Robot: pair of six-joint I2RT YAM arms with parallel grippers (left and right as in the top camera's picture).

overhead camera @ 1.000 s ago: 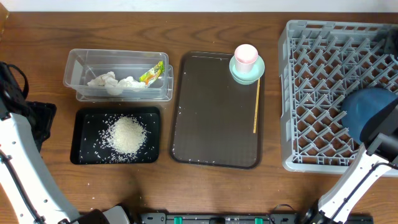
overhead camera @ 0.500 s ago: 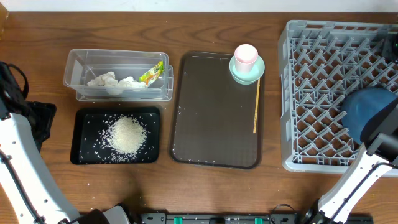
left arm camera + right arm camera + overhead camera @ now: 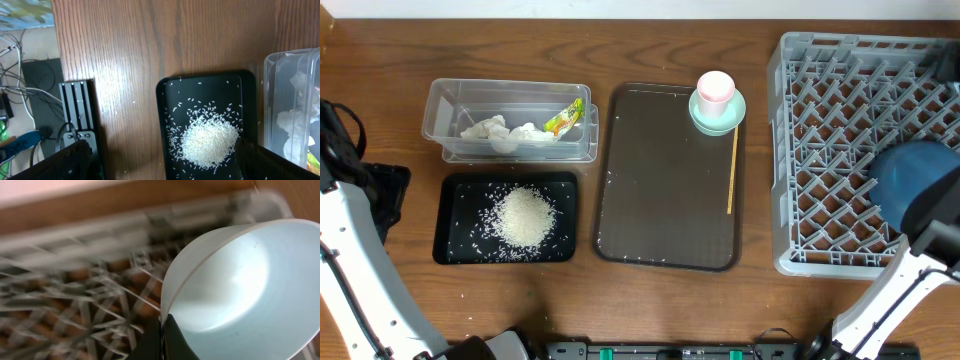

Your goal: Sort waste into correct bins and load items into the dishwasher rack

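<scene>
Right arm [image 3: 905, 285] reaches in from the table's [image 3: 670, 300] near edge over the dishwasher rack [image 3: 778, 160], claw [image 3: 162, 335] pinched tight on the rim of the light blue bowl [image 3: 240, 285], which is tipped on edge above the lattice. Left arm [image 3: 350, 260] hangs at the left side, claw [image 3: 162, 147] spread wide and empty over the table beside the black tray [image 3: 167, 95] of rice.

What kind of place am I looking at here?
Likely a robot lab bench staged as a dish-clearing station: a wooden table with a grey dishwasher rack, a brown serving tray, and loose cables off the table's edge.
</scene>
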